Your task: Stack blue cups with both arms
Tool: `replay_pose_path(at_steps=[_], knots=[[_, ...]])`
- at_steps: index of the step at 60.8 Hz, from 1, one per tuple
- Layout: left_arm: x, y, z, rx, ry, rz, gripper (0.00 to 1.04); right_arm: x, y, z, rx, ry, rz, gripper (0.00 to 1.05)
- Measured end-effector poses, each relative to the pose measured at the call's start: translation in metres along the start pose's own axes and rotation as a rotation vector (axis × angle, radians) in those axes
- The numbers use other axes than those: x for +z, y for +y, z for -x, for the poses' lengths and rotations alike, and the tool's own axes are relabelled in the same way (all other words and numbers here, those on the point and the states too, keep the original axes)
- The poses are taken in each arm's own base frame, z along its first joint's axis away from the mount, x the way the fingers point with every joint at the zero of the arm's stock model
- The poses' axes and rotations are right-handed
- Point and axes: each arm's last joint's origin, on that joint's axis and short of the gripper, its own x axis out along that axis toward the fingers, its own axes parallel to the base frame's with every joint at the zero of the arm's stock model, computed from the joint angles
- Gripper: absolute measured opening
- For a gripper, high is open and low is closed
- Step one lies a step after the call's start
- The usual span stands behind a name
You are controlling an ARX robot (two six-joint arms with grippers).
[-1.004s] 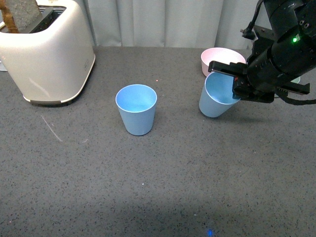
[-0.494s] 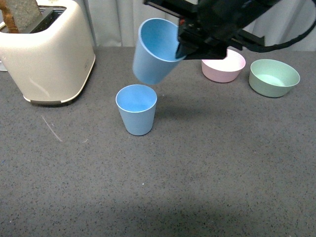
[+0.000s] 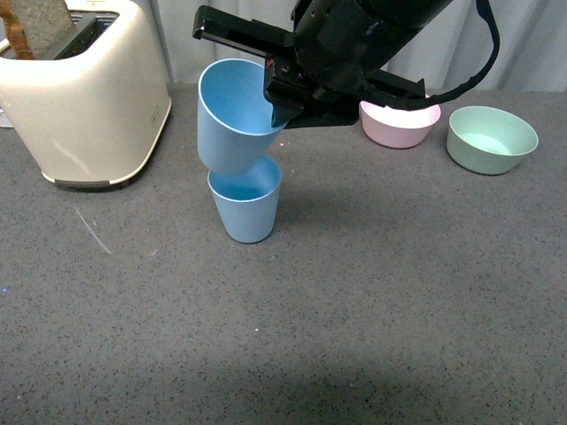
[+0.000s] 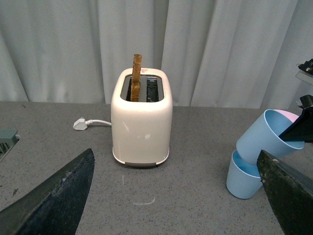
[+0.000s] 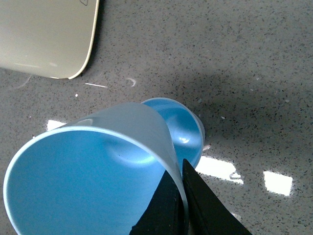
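One blue cup [image 3: 245, 209] stands upright on the grey table, also seen as the lower blue cup [image 4: 241, 175] in the left wrist view. My right gripper [image 3: 276, 106] is shut on the rim of a second blue cup [image 3: 229, 119], holding it tilted with its base dipping into the standing cup's mouth. The right wrist view shows the fingers [image 5: 168, 205] pinching the held cup's [image 5: 88, 171] wall, with the standing cup [image 5: 183, 129] just beyond. My left gripper [image 4: 178, 196] is open, its fingers [image 4: 54, 200] wide apart, well short of the cups.
A cream toaster [image 3: 84, 97] with toast stands at the back left. A pink bowl [image 3: 400, 122] and a green bowl [image 3: 492, 139] sit at the back right. A white plug [image 4: 80, 125] lies beside the toaster. Curtains hang behind.
My right arm carried the held cup left from beside the pink bowl, then lowered it until its base entered the standing cup. The standing cup stayed put.
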Motion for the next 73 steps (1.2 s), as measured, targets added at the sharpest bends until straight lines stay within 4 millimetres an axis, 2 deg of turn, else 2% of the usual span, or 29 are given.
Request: replay_pose_path(at_steps=[11, 13, 38, 42, 46, 49, 50, 54, 59, 66, 73], knots=[[0.0, 0.0, 0.0, 0.0, 0.0, 0.0, 0.98, -0.001, 0.0, -0.001, -0.006, 0.001, 0.008, 0.01], [0.0, 0.0, 0.0, 0.0, 0.0, 0.0, 0.98, -0.001, 0.0, -0.001, -0.009, -0.001, 0.013, 0.04], [0.0, 0.0, 0.0, 0.0, 0.0, 0.0, 0.98, 0.003, -0.001, 0.004, -0.069, -0.084, 0.076, 0.8], [0.0, 0.0, 0.0, 0.0, 0.0, 0.0, 0.98, -0.002, -0.009, 0.0, -0.198, -0.329, 0.17, 0.73], [0.0, 0.0, 0.0, -0.001, 0.0, 0.0, 0.98, -0.021, -0.029, 0.005, -0.359, -0.593, 0.235, 0.61], [0.0, 0.0, 0.0, 0.002, 0.0, 0.0, 0.98, -0.037, -0.049, 0.022, -0.394, -0.781, 0.244, 0.5], [0.0, 0.0, 0.0, 0.003, 0.0, 0.0, 0.98, -0.043, -0.057, 0.034, -0.386, -0.872, 0.244, 0.45], [0.0, 0.0, 0.0, 0.002, 0.0, 0.0, 0.98, -0.053, -0.071, 0.065, -0.365, -1.032, 0.234, 0.33], [0.0, 0.0, 0.0, 0.002, 0.0, 0.0, 0.98, -0.069, -0.088, 0.089, -0.372, -1.092, 0.231, 0.18], [0.0, 0.0, 0.0, 0.0, 0.0, 0.0, 0.98, -0.098, -0.107, 0.103, -0.386, -1.048, 0.253, 0.01], [0.0, 0.0, 0.0, 0.0, 0.0, 0.0, 0.98, -0.118, -0.118, 0.116, -0.384, -1.032, 0.258, 0.01]])
